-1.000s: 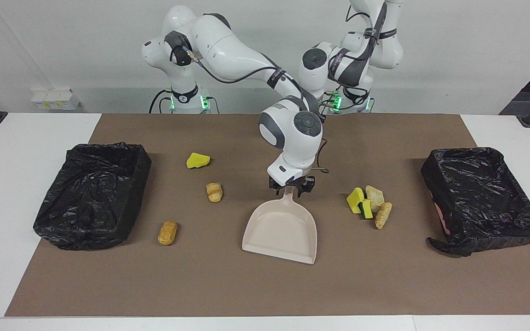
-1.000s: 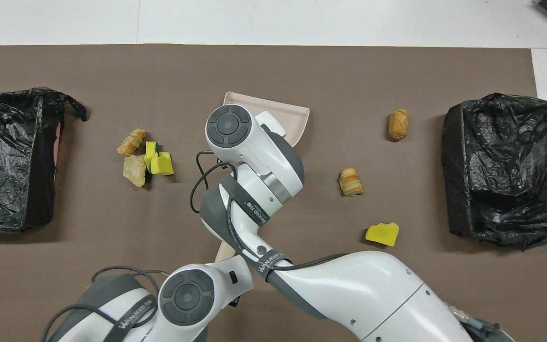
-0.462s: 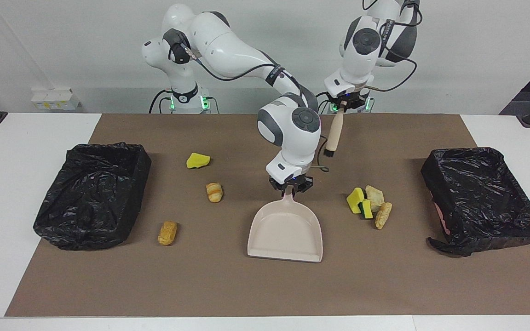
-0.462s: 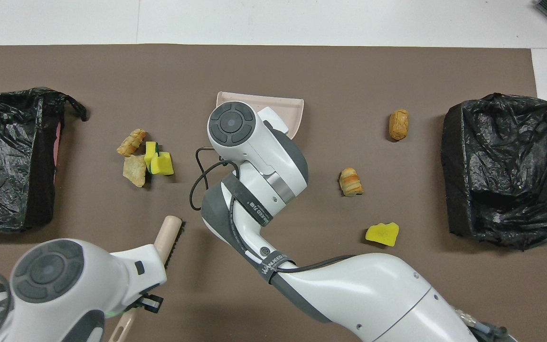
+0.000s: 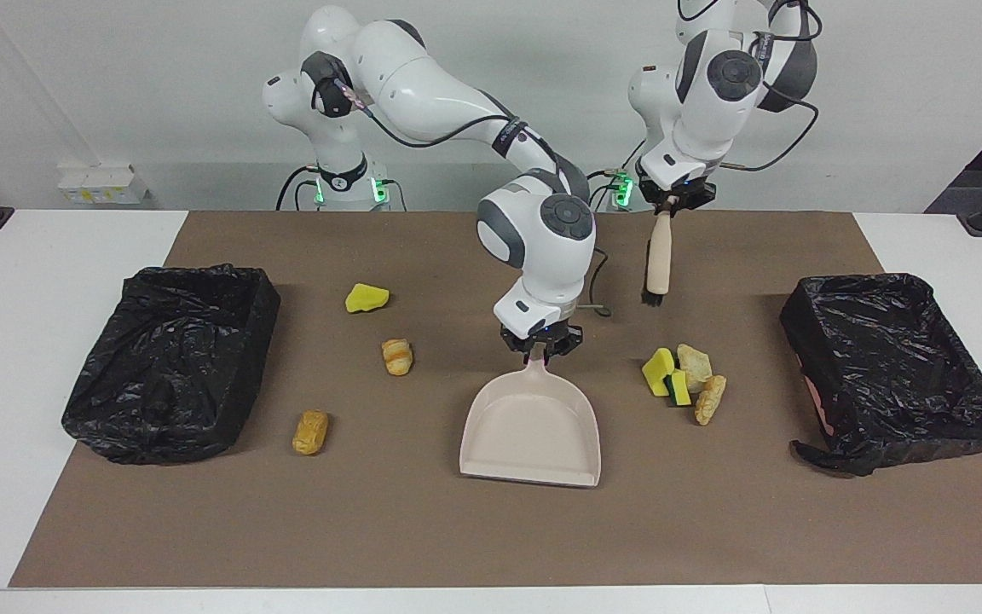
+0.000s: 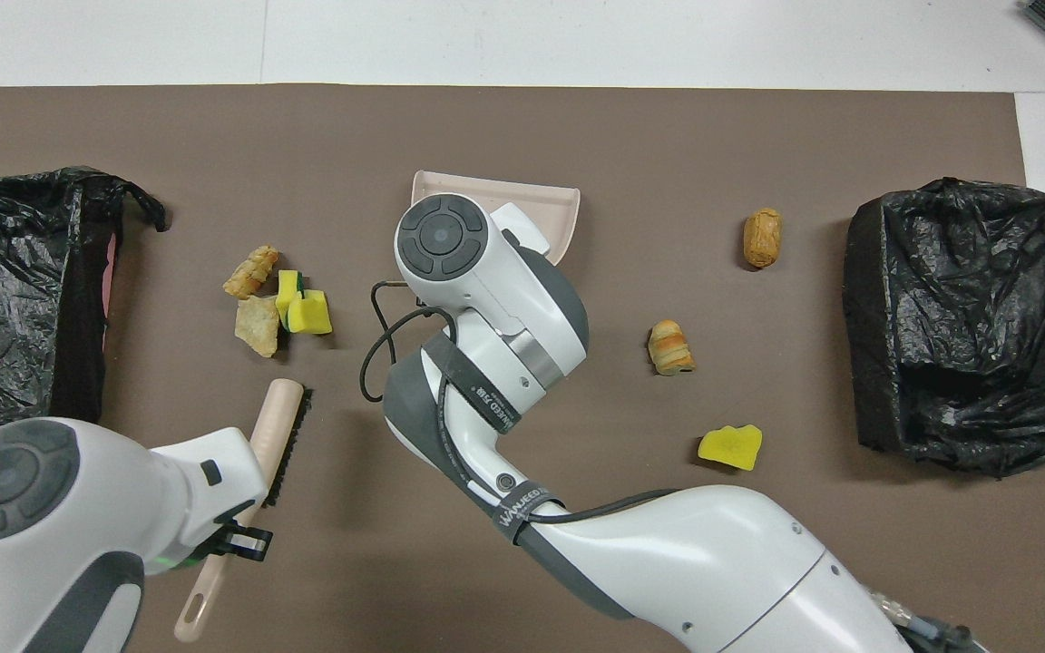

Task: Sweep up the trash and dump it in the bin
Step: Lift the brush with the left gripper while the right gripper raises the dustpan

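Note:
The beige dustpan [image 5: 530,426] lies on the brown mat mid-table, with my right gripper [image 5: 540,348] shut on its handle. The right arm covers most of the dustpan [image 6: 497,193] in the overhead view. My left gripper [image 5: 677,196] is shut on the handle of a beige brush [image 5: 657,256] that hangs bristles down over the mat, close to a cluster of trash [image 5: 684,379]: yellow-green sponge pieces and tan chunks. Toward the right arm's end lie a yellow sponge piece [image 5: 366,298] and two bread-like chunks [image 5: 397,356] [image 5: 310,431]. In the overhead view the brush [image 6: 276,426] is just short of the cluster [image 6: 276,300].
A black-bagged bin [image 5: 171,358] stands at the right arm's end of the mat and another bin [image 5: 892,362] at the left arm's end. The brown mat [image 5: 457,537] covers most of the white table.
The right gripper has closed on the dustpan handle and squared the pan a little. The left arm has risen with the brush and carried it toward the cluster of trash.

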You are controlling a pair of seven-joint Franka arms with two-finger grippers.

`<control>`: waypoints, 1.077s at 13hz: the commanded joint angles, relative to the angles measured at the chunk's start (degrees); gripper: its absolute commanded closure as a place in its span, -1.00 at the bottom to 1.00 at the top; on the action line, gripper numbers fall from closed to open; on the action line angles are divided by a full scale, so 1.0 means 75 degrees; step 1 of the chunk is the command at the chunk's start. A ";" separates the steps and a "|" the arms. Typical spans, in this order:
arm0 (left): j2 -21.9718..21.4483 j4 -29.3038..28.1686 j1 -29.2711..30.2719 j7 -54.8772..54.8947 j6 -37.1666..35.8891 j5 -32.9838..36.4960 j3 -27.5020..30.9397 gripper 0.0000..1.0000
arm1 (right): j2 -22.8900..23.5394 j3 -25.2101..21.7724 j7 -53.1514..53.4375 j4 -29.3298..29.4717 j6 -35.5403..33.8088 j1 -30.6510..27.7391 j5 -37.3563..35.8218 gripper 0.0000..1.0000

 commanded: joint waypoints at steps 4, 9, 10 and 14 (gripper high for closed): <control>0.1788 0.1275 0.0797 -0.0564 0.0352 0.0188 -0.0073 1.00 | -0.0228 0.0063 -0.1495 -0.0394 0.0396 -0.0176 0.0022 1.00; 0.2095 0.1019 0.0843 -0.1047 0.0469 0.0294 -0.0073 1.00 | -0.0404 0.0063 -0.3239 -0.0629 0.0362 -0.0492 0.0033 1.00; 0.2095 0.0902 0.0761 -0.1081 0.0586 0.0294 -0.0085 1.00 | -0.0404 0.0098 -0.3637 -0.0641 0.0327 -0.0516 0.0103 1.00; 0.2130 0.0621 0.0551 -0.1735 0.1135 0.0294 -0.0097 1.00 | -0.0404 0.0098 -0.4938 -0.0676 0.0268 -0.0657 0.0151 1.00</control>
